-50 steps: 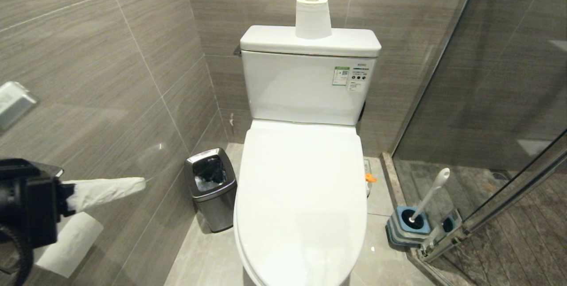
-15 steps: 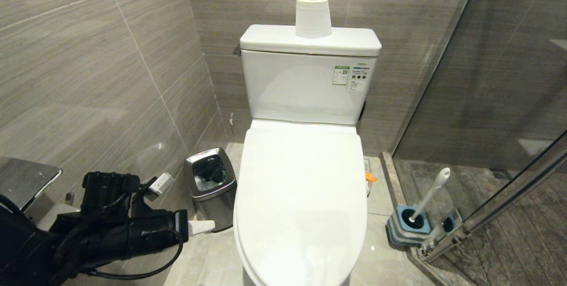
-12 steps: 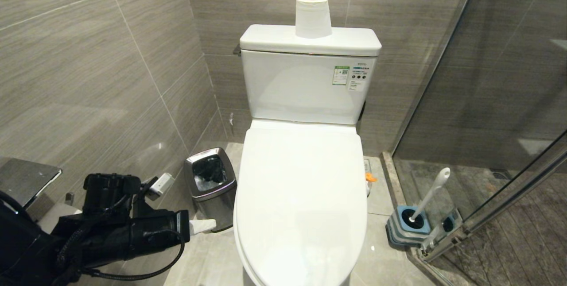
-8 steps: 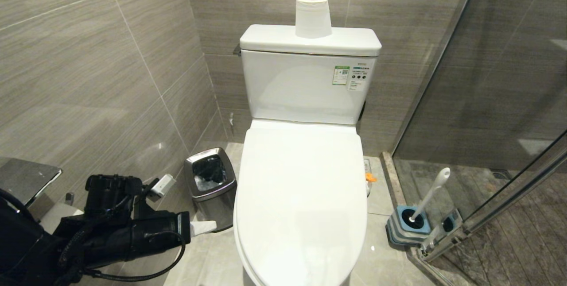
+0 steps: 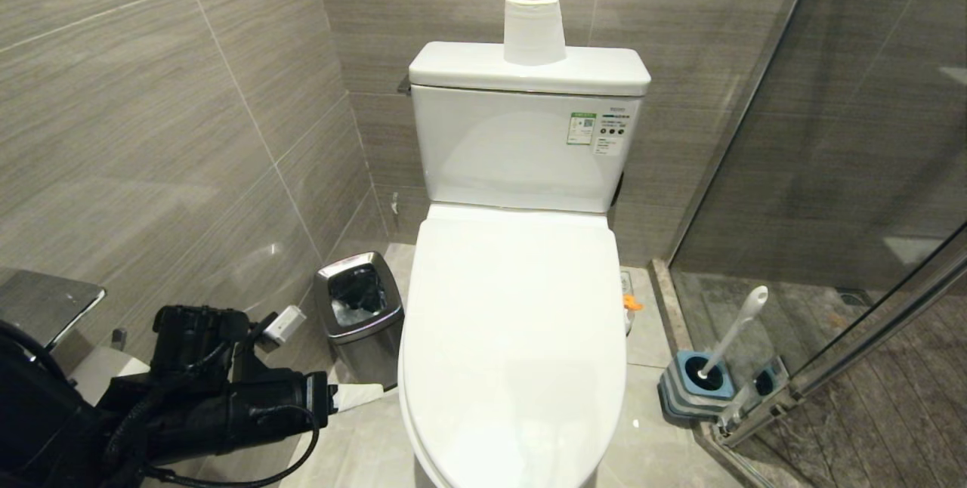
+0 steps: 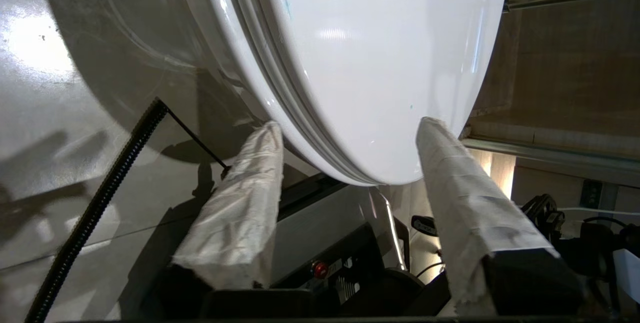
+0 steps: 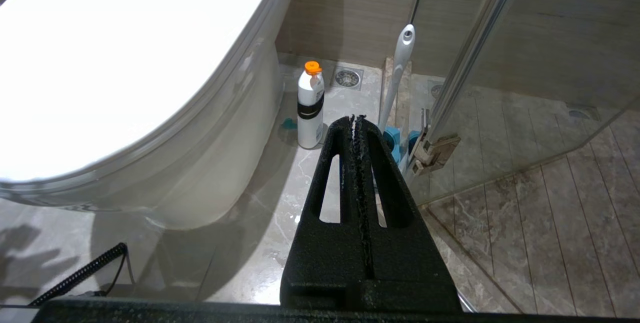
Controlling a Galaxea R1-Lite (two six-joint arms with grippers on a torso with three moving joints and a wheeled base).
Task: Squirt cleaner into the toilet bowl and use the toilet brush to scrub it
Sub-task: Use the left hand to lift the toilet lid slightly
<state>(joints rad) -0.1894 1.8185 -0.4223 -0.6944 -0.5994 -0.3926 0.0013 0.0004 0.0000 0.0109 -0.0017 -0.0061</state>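
Note:
The toilet bowl [image 5: 423,427] is covered by its shut white lid [image 5: 514,337], so its inside is hidden. My left gripper [image 5: 361,394] is low at the toilet's front left. It is open, its cloth-wrapped fingers [image 6: 250,198] spread to either side of the lid's edge [image 6: 350,113]; touch cannot be told. Small teal spots [image 6: 411,107] dot the lid. The toilet brush [image 5: 736,329] stands tilted in its blue holder [image 5: 699,386] on the right floor. My right gripper [image 7: 356,119] is shut and empty, parked near the brush handle [image 7: 400,73].
A white bottle with an orange cap [image 7: 310,105] stands on the floor between toilet and brush. A steel bin [image 5: 361,318] sits left of the toilet by the tiled wall. A glass shower door [image 5: 869,171] bounds the right. A paper roll [image 5: 533,29] tops the tank.
My left arm came down from high at the left to the toilet's front left edge. In the last half second its fingers went from shut to open.

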